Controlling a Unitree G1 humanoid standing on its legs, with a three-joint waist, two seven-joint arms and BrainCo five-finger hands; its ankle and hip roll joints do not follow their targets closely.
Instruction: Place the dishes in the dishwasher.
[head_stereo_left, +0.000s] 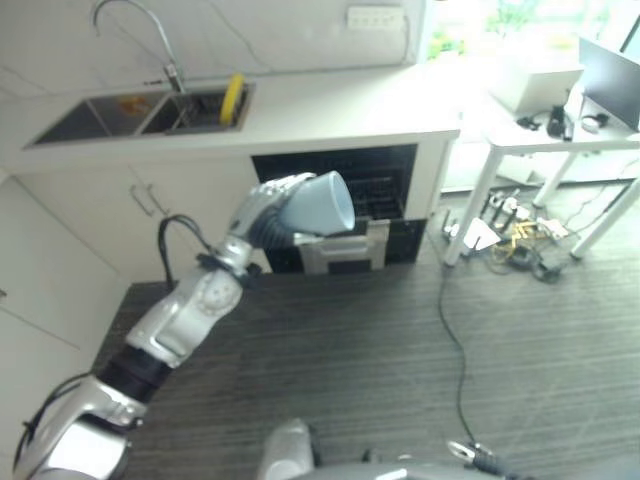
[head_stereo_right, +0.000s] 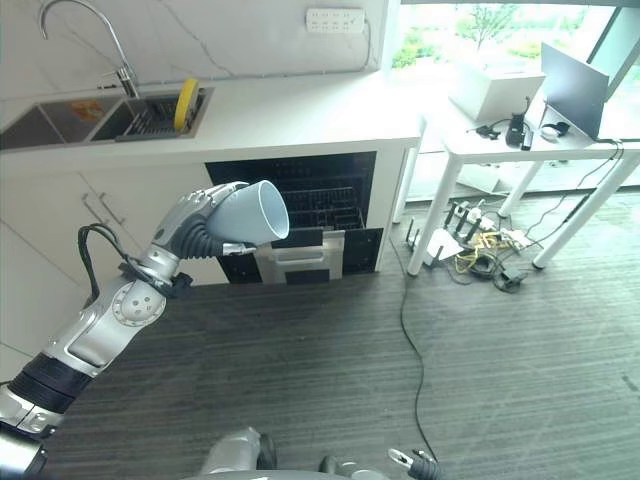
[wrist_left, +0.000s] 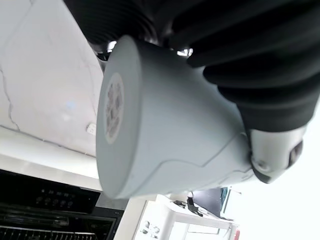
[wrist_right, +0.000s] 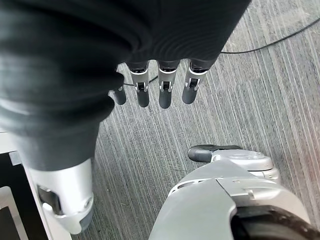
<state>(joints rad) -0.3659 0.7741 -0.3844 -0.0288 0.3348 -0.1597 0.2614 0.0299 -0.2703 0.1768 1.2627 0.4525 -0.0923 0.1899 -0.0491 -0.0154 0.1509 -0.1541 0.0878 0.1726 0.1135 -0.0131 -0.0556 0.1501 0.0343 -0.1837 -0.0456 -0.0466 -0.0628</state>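
The cup (head_stereo_left: 318, 204), pale blue-grey and tipped on its side, sits in the left hand (head_stereo_left: 262, 212) in the left eye view, its open mouth turned away from the wrist. The fingers are curled round its narrow end. Past the hand, beyond the cup's mouth, stands the dishwasher (head_stereo_left: 385, 195), a dark opening under the desk (head_stereo_left: 330, 110) with its door (head_stereo_left: 340, 247) down just below the cup. Well beyond the hand, set into the desk, lies the sink (head_stereo_left: 130, 115) with a curved faucet (head_stereo_left: 140, 30) over it and a yellow item (head_stereo_left: 232, 98) standing in its near basin.

In the right eye view the same cup (head_stereo_right: 252, 215) is raised in front of the dishwasher (head_stereo_right: 320, 200), still apart from it, and the hand (head_stereo_right: 195, 225) wraps its base. Far off to the hand's right stands a white table (head_stereo_right: 520, 140) with a laptop (head_stereo_right: 575, 95) on it and a tangle of cables (head_stereo_right: 480, 250) on the floor (head_stereo_right: 400, 380) under it.

The left wrist view looks along the cup (wrist_left: 165, 130) from close by: its flat bottom faces the camera, and the dark ribbed cover (wrist_left: 260, 65) and one silver thumb (wrist_left: 272, 152) press against its wall. The dishwasher's rack (wrist_left: 45, 222) shows below the cup.

The right wrist view shows the right hand (wrist_right: 155, 85) hanging over the striped floor (wrist_right: 250, 100), its fingers (wrist_right: 167, 92) straight and side by side, holding nothing.
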